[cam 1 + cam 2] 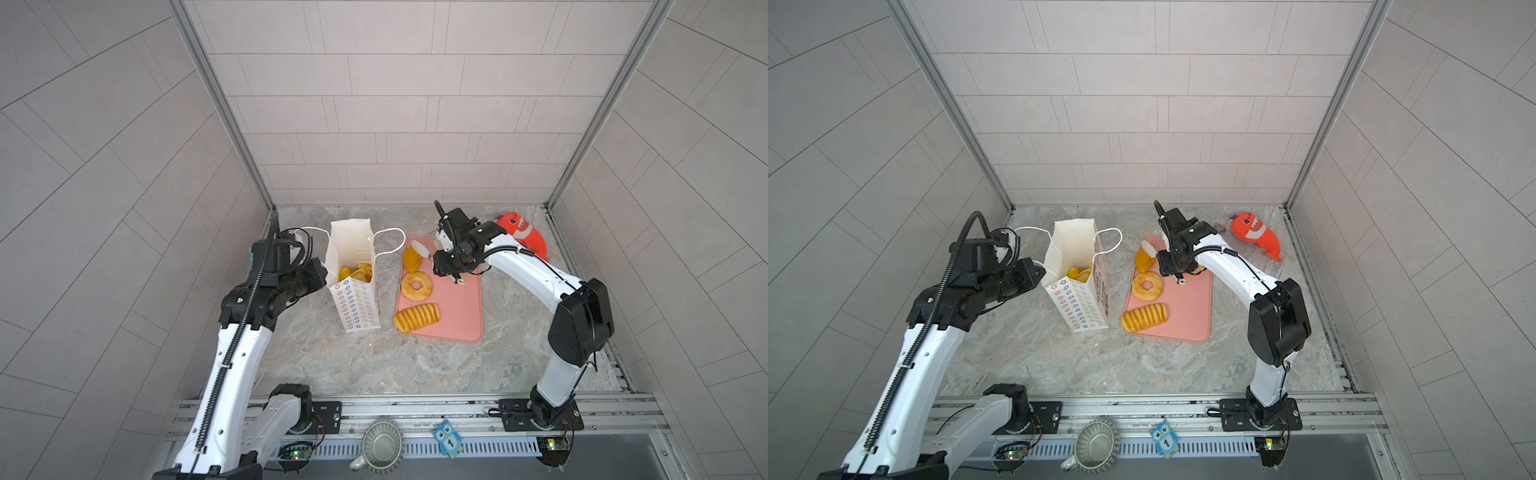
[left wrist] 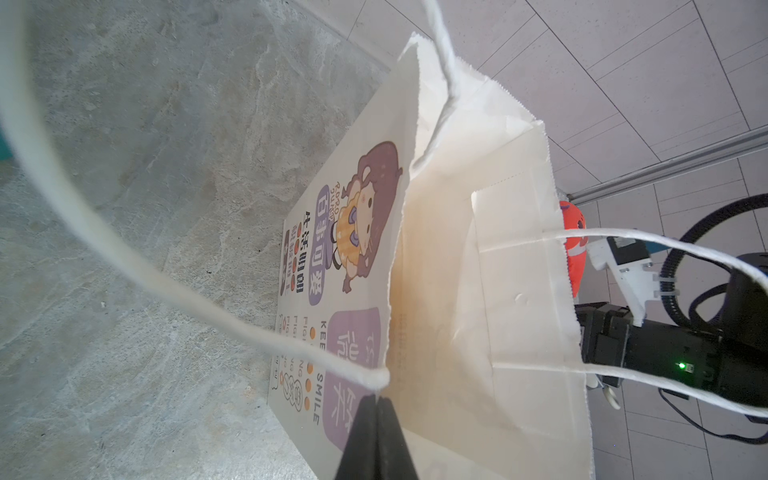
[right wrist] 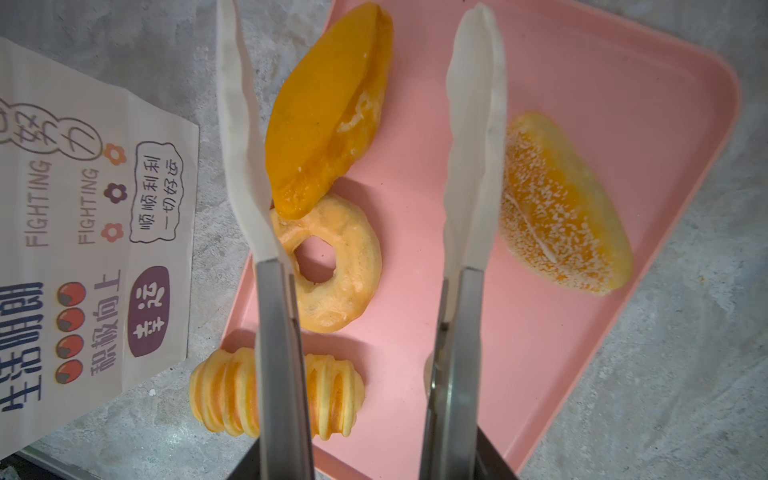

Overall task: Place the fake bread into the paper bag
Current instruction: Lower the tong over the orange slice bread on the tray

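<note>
Left fingers [image 2: 361, 436]: pressed together on the paper bag's [image 2: 449, 257] rim, at the knot of its cord handle [image 2: 124, 253]. We judge this pinch holds the mouth spread for loading.
Paper bag: upright on the desk [image 1: 374, 365], mouth open. The pink tray [image 1: 457, 307] lies at its 3 o'clock.
Right fingers [image 3: 494, 465]: clamped on a pair of tongs [image 3: 473, 124], whose white blades stand spread.
Tongs' placing: the blades straddle the oval loaf [image 3: 328, 112] at the tray's 11 o'clock corner, so we take it for the next piece.
Fake bread: some pieces [image 1: 355, 272] lie in the bag. On the tray the loaf leans on the ring doughnut [image 3: 357, 249]. The ridged roll [image 3: 224, 390] overhangs the 7 o'clock corner, and the sprinkled bun [image 3: 557, 208] sits apart.
Plush fish [image 1: 1256, 235]: at the tray's 1 o'clock, left out.
Hidden: in both top views the right arm covers nearly all of the bun. We cannot count the bagged pieces. Whether a blade touches the loaf, we cannot tell. The right fingers are cut off at the wrist view's edge.
</note>
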You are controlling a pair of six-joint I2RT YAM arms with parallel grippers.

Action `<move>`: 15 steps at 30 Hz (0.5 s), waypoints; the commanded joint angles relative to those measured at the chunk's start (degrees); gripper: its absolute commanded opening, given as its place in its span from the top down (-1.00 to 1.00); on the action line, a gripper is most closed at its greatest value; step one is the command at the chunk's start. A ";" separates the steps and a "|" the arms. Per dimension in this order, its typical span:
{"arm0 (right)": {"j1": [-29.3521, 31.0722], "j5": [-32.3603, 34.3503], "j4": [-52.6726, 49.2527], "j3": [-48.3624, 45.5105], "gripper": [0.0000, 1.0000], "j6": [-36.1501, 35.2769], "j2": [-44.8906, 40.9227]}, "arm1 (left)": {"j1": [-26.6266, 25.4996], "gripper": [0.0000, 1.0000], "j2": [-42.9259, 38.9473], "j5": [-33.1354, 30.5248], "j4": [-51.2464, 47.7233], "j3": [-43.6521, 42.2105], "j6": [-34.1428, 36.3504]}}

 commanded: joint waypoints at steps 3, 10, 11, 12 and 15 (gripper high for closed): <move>-0.68 -1.18 -0.59 1.50 -0.04 0.53 2.57 | 0.36 0.91 -0.66 -0.32 -0.83 0.22 0.58; -0.87 -2.17 -0.37 2.14 -0.02 0.45 5.75 | 0.40 0.91 -0.62 -0.34 -0.81 0.24 0.67; -0.84 -2.31 -0.31 2.24 -0.02 0.44 5.97 | 0.33 0.91 -0.61 -0.42 -0.78 0.28 0.67; -0.83 -2.41 -0.33 2.31 -0.01 0.52 6.14 | 0.34 0.91 -0.62 -0.36 -0.82 0.19 0.69; -0.84 -2.97 -0.04 2.60 -0.02 0.61 6.33 | 0.37 0.91 -0.62 -0.50 -0.91 0.24 0.71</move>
